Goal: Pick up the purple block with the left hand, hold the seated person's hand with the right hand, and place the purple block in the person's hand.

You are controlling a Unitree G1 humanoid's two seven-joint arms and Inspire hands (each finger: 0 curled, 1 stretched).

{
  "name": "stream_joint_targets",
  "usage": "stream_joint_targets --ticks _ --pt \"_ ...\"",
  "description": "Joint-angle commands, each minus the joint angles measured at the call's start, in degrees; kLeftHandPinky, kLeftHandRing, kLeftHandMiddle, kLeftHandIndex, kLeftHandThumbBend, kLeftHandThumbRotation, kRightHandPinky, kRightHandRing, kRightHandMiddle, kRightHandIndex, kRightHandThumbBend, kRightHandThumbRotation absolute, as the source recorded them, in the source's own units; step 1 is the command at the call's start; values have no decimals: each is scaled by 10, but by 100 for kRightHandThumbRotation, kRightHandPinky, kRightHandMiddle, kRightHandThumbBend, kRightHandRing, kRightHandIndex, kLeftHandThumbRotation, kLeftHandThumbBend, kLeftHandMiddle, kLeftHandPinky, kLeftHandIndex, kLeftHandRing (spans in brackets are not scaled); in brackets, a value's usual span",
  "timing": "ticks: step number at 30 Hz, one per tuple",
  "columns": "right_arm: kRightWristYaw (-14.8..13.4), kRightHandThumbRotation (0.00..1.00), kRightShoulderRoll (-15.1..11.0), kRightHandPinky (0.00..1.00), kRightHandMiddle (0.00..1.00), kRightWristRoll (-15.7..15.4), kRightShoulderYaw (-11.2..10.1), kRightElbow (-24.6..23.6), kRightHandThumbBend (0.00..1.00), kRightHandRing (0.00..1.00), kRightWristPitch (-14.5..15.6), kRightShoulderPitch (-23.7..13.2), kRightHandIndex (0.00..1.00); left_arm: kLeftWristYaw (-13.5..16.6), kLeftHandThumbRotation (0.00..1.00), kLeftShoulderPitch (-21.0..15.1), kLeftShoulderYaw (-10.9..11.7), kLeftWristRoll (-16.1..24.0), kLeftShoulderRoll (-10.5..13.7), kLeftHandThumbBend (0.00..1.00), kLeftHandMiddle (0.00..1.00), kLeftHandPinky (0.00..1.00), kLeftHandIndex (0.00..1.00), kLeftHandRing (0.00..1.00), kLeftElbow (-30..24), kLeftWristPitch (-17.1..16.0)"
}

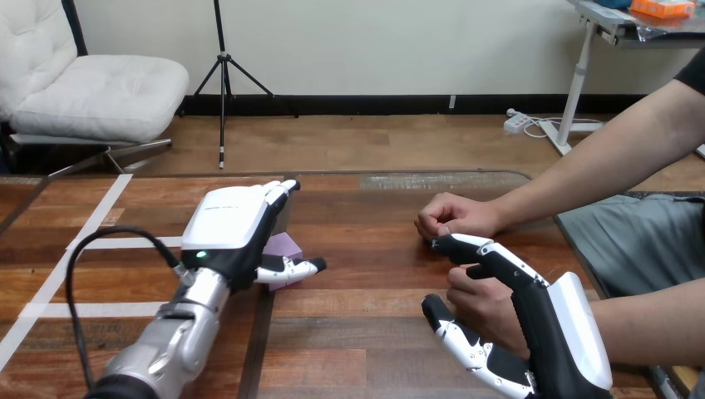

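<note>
Open, the left hand (229, 220) sits over the purple block at the table's (366, 287) left-centre. Its fingers are stretched out past the block's far side and its thumb (293, 268) lies along the near edge. Just 1 corner and side of the block show past the palm. Cannot tell if the block rests on the wood or is just off it.

The right hand (565, 332) is at lower right, open round the person's hand (490, 306): fingers (486, 252) run over the top of it and the thumb (465, 342) lies along its underside, touching. That person's hand is loosely curled, reaching in from the right edge.

The person's other hand (453, 216) is a fist on the table just beyond the right hand's fingertips. The block and the person's 2 hands are well apart, with bare wood between.
</note>
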Motion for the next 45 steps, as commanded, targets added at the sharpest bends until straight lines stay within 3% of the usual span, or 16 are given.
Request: stream_joint_targets --ticks 1,19,45 --pt "-2 42 -3 69 75 4 2 -8 46 74 -7 -27 73 13 46 -61 -1 -14 -10 79 87 84 87 85 29 4" --pt "-1 41 -3 69 74 4 1 -12 46 74 -5 -23 73 -3 44 -84 -9 -26 -33 79 86 82 87 84 69 26" --pt "1 42 -8 71 74 1 -2 -17 45 74 -4 -21 72 -22 42 -100 -15 -33 -45 80 86 82 87 84 96 51"
